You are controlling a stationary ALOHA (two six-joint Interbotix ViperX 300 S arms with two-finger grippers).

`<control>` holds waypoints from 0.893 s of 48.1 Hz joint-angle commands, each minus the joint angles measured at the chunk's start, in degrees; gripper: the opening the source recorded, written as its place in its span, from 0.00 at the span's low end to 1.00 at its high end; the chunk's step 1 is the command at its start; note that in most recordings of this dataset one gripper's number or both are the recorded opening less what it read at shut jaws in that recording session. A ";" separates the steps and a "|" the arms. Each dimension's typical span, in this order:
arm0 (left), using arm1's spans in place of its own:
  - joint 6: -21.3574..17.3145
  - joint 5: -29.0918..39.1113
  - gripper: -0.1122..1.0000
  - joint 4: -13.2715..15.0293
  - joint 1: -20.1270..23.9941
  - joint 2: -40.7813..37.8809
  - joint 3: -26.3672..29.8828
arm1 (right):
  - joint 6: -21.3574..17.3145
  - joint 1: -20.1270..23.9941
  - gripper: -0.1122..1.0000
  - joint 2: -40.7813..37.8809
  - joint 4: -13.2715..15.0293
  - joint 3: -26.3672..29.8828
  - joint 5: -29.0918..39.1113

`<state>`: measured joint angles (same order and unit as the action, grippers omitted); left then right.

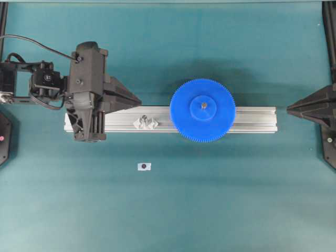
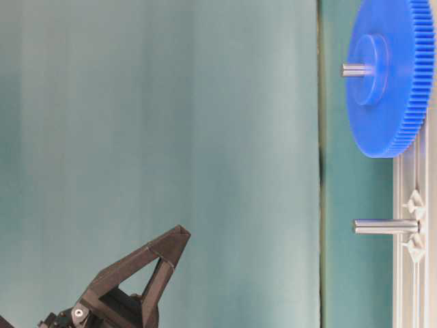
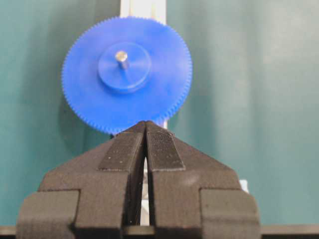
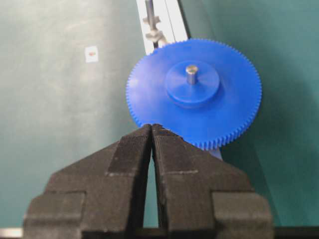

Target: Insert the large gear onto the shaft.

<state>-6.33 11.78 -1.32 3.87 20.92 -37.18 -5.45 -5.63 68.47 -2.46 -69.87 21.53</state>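
The large gear lies flat on the aluminium rail, with the tip of the shaft sticking up through its hub. The table-level view shows the gear seated low on the shaft, whose mount is hidden under it. My left gripper is shut and empty, left of the gear and apart from it. The gear and shaft tip lie beyond its tips. My right gripper is shut and empty, off the rail's right end. Its wrist view shows its tips in front of the gear and shaft.
A second bare peg stands on a translucent mount on the rail, left of the gear. It also shows in the table-level view. A small white tag with a dark dot lies on the teal mat in front of the rail.
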 commanded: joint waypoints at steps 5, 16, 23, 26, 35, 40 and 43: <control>0.00 -0.79 0.11 0.00 -0.26 0.44 0.44 | -0.35 -0.18 0.21 -0.44 0.09 0.44 -0.53; 0.00 -0.79 0.11 0.09 -0.35 -0.18 0.26 | -0.35 -0.18 0.21 -0.44 0.00 0.44 -0.53; 0.00 -0.88 0.11 0.09 -0.35 -0.35 0.26 | -0.35 -0.09 0.21 -0.44 0.00 0.44 -0.53; 0.00 -0.88 0.11 0.00 -0.44 -0.35 0.26 | -0.35 -0.18 0.21 -0.44 0.00 0.44 -0.53; 0.00 -0.88 0.11 0.00 -0.44 -0.35 0.18 | -0.35 -0.18 0.21 -0.44 0.00 0.53 -0.62; 0.00 -0.88 0.11 0.00 -0.53 -0.26 0.26 | -0.35 -0.18 0.21 -0.44 0.00 0.44 -0.53; 0.00 -0.88 0.11 0.00 -0.70 -0.35 0.18 | -0.35 -0.18 0.21 -0.53 0.00 0.44 -0.62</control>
<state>-6.42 11.43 -1.32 3.69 20.13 -37.62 -5.45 -5.63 68.47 -2.46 -69.96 21.45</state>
